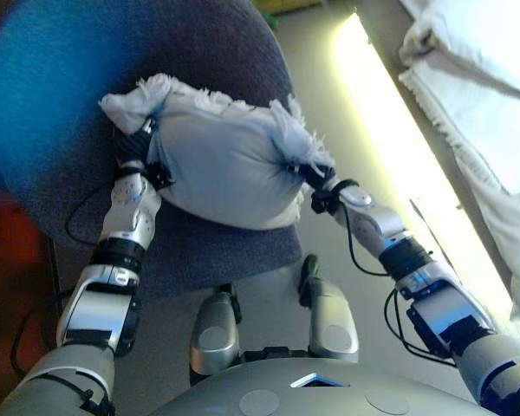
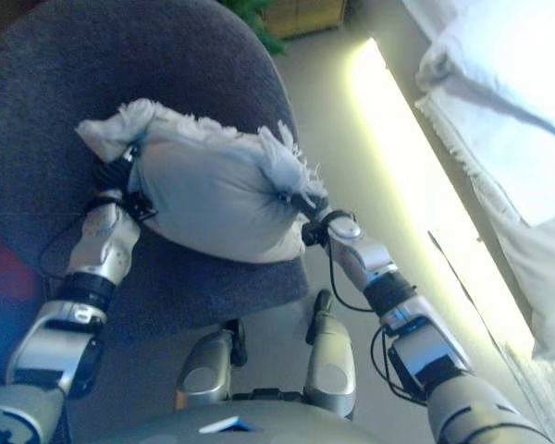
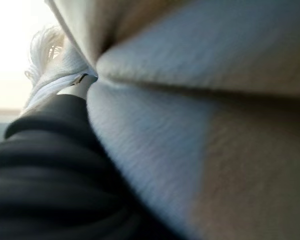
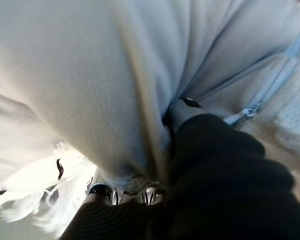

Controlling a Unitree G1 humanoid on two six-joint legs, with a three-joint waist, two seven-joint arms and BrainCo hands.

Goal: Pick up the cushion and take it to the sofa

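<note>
The left robot hand point(image 1: 135, 146) is pushed into one fringed end of the cushion point(image 1: 221, 169) and the right robot hand point(image 1: 316, 178) into the other, so the cushion is pinched between the two. The fingers of both are buried in the cloth, and I cannot tell how far either hand is curled or whether it truly grips the fabric. The cushion, pale with frayed tassels at its corners, sits over the seat of a dark grey chair point(image 1: 217, 52); whether it is still clear of the seat or rests on it cannot be told. I judge this to be the carrying step, with the release close at hand. The next move calls for keeping the inward squeeze even on both sides as the cushion is lowered onto the dark grey seat, then letting go. The eye views give the whole layout: both arms, chair, floor and the bright strip of light point(image 1: 390, 139) on the floor. The wrist views show only folds of cloth close up, though the right one shows a pale zip point(image 4: 270, 92) along a seam, and fringe beside the hand's dark cover.
</note>
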